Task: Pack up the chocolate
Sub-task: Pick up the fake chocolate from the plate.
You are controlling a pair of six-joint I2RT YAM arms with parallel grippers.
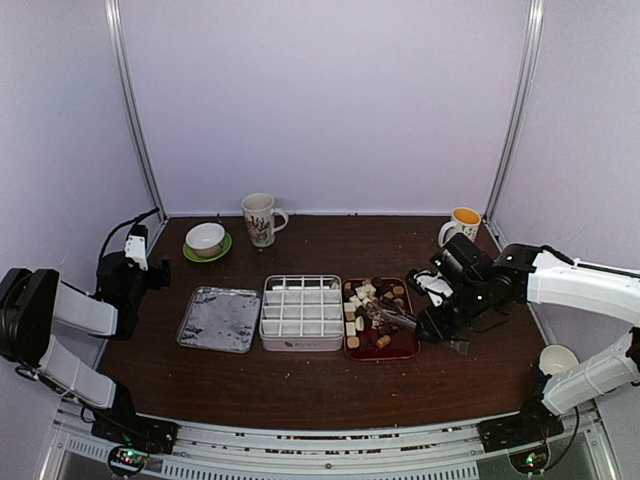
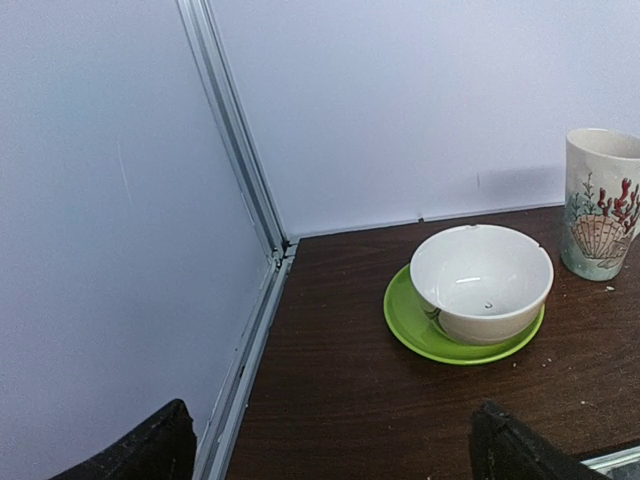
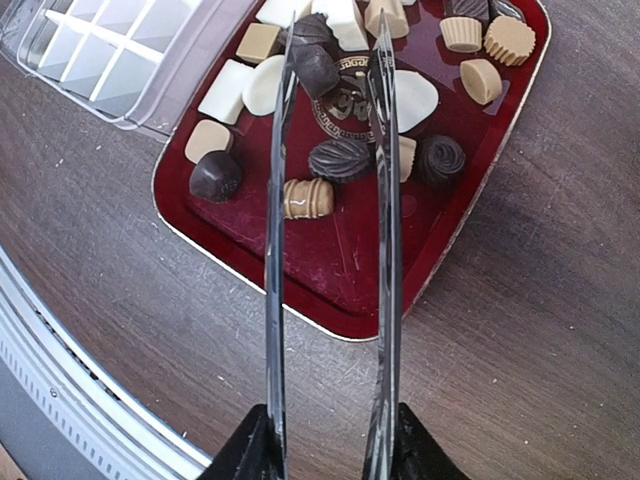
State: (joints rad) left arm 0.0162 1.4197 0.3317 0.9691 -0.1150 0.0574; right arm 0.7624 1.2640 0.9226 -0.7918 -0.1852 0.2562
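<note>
The chocolate (image 1: pixel 372 303) lies as several small dark, tan and cream pieces on a dark-red tray (image 1: pixel 381 350). My right gripper (image 1: pixel 432 322) is shut on metal tongs (image 1: pixel 396 318), which reach over the tray. In the right wrist view my right gripper (image 3: pixel 330 450) presses the tongs' two blades (image 3: pixel 275 250), which stand apart. A dark ribbed chocolate (image 3: pixel 340 158) lies on the tray between them, and another dark piece (image 3: pixel 315 68) sits near the left tip. My left gripper (image 1: pixel 135 250) is open at the far left, empty, wide in the left wrist view (image 2: pixel 330 455).
A white divided box (image 1: pixel 301 311) stands left of the tray, with a silvery lid (image 1: pixel 219 319) beside it. A white bowl (image 2: pixel 481 280) on a green saucer (image 2: pixel 410 325) and a patterned mug (image 2: pixel 600 205) stand at the back left. A yellow-filled mug (image 1: pixel 463 224) is at the back right.
</note>
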